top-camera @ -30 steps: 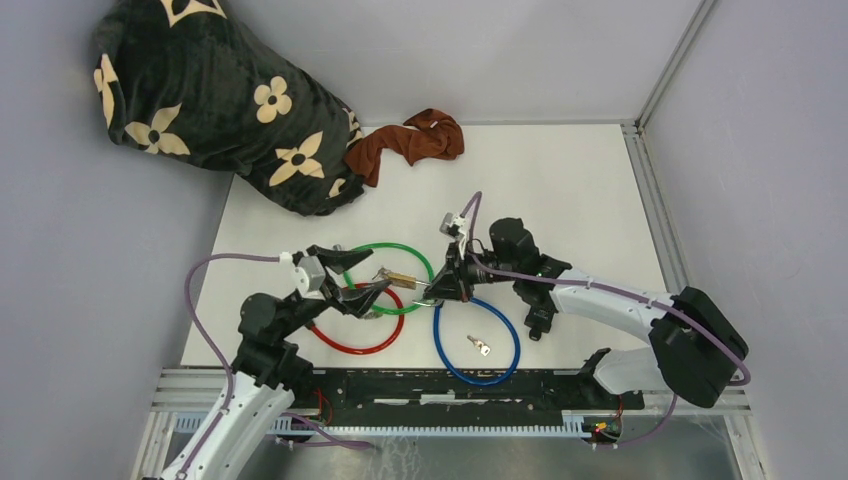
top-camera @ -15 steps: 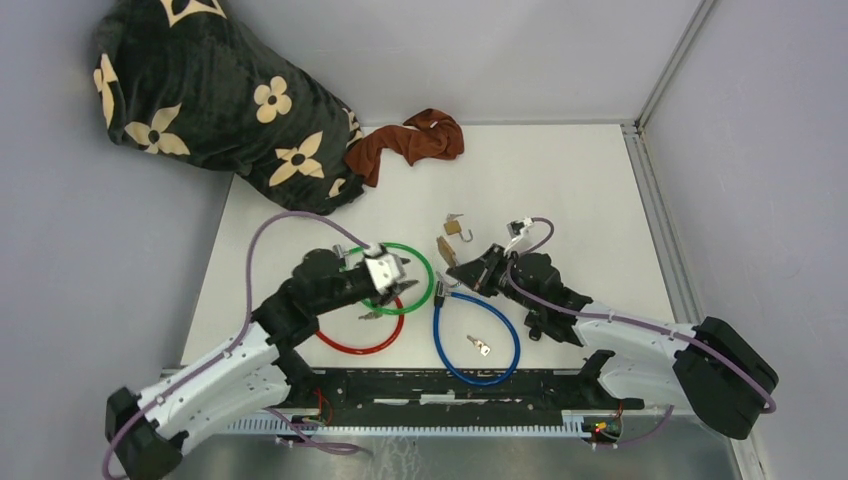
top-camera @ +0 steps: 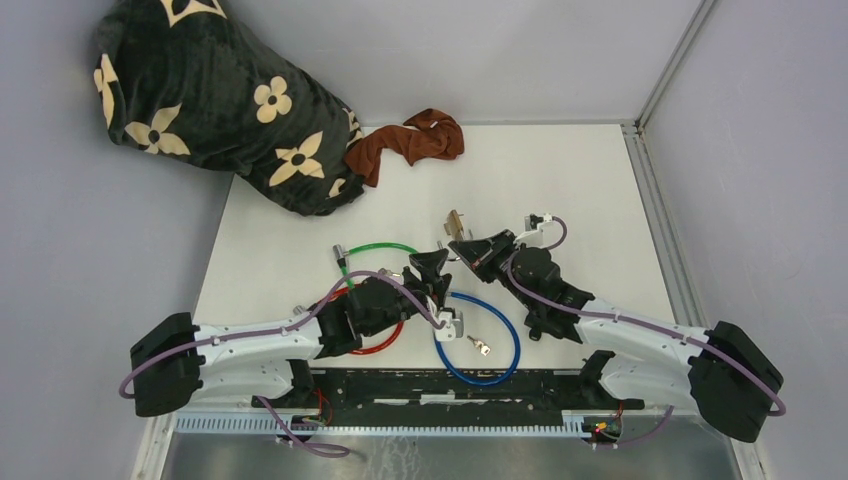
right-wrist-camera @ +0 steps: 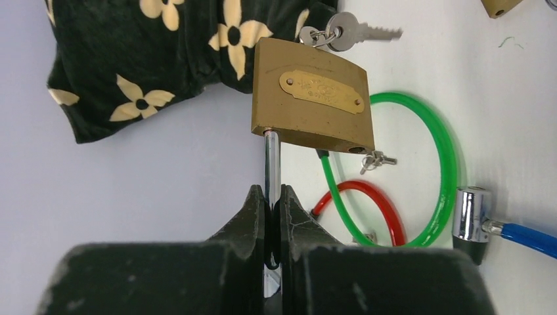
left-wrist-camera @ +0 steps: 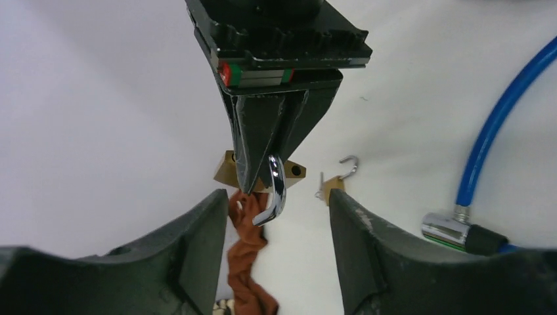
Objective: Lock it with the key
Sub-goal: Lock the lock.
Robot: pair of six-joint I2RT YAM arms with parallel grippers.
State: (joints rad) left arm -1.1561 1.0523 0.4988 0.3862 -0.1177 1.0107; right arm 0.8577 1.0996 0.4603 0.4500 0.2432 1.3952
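White table (top-camera: 600, 190) bearing green cable (top-camera: 385, 246), red cable (top-camera: 372, 350), blue cable (top-camera: 517, 338), loose key (top-camera: 479, 345), brown cloth (top-camera: 410, 142), flowered blanket (top-camera: 200, 90).

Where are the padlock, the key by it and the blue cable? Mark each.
padlock (right-wrist-camera: 289, 121): right wrist view, on the brass body.
key (right-wrist-camera: 378, 31): right wrist view, on the blade.
blue cable (right-wrist-camera: 525, 237): right wrist view, on the cable beside its metal end.

At mid-frame the left hand (top-camera: 432, 266) and right hand (top-camera: 466, 250) are held close; below, a key (top-camera: 480, 346) is ringed by blue cable (top-camera: 517, 345).
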